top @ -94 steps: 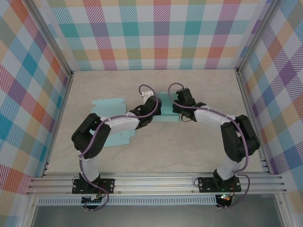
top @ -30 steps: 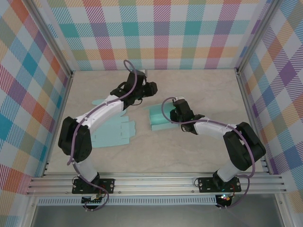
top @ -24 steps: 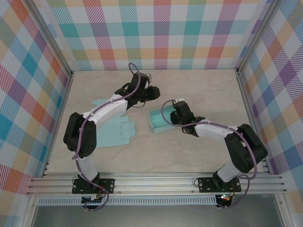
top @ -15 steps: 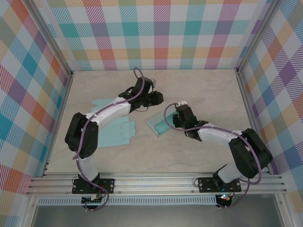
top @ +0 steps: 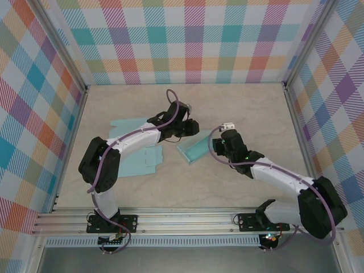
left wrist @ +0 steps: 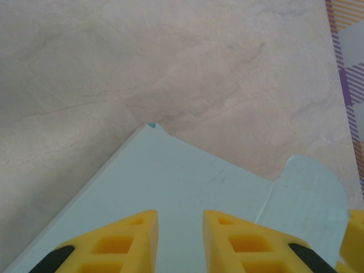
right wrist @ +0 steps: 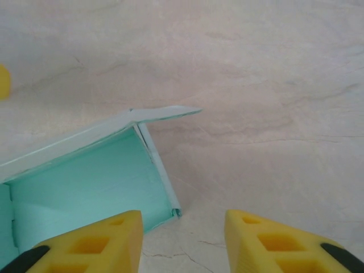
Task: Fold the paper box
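Paper box [top: 196, 151] lies half-formed near the middle of the tabletop [top: 256, 114], between both arms. The left gripper [left wrist: 181, 219] has its jaws narrowly apart just above it. The right gripper [right wrist: 183, 216] has its jaws wide and empty at the open end, so with nothing pinning it, a push could slide the box or spring it flat.

Beige marbled tabletop [top: 250, 108], pastel plaid walls [top: 193, 40] on three sides, aluminium rails [top: 187, 219] nearest
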